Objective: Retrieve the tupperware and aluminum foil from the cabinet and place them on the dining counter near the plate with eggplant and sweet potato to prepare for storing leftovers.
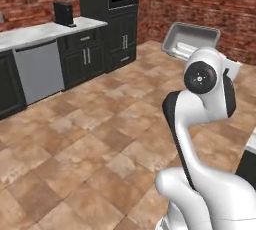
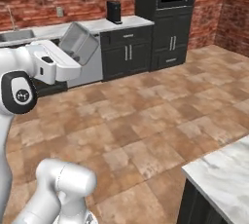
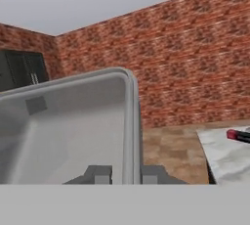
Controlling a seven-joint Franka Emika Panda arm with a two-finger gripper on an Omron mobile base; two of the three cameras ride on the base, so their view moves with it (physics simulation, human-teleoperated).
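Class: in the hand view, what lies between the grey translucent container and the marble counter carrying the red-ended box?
Bare terracotta floor tiles separate the grey translucent container from the marble counter in the hand view.

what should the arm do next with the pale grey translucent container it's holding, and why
Probably carry the pale grey translucent container on toward the white-grey marble counter. The gripper is shut on its rim, holding it in the air over the tiled floor, and the slab, with a red-ended box on it, lies off to one side.

I can read no lettering, label or number anywhere around me. The slim black box with a red end [image 3: 239,134] on the white-grey marble counter [image 3: 222,158] shows no legible print.
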